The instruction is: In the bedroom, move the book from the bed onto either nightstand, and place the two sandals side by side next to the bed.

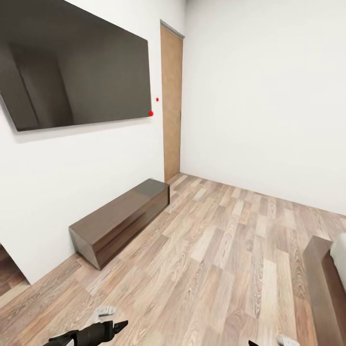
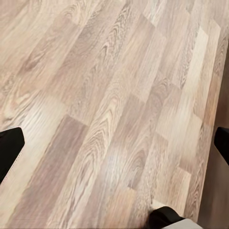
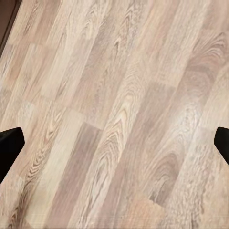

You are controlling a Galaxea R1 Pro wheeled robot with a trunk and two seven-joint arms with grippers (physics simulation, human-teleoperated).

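Both jaws wide, empty — only floor (image 2: 105, 109) between the left gripper (image 2: 114, 143) tips, same for the right gripper (image 3: 114, 143). Arms low, pointing down. Bed (image 1: 323, 283) corner well off to the right; book, sandals not in sight. Book's likely light, stiff — pinch the edge.

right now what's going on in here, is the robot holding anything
Nothing is being handled. The robot stands in a white-walled room, looking over the wood-plank floor toward a long dark bench under a wall-mounted screen. A corner of the bed shows on the right. Both wrist views show each end effector's fingers spread wide over bare floor, left and right, gripping nothing.
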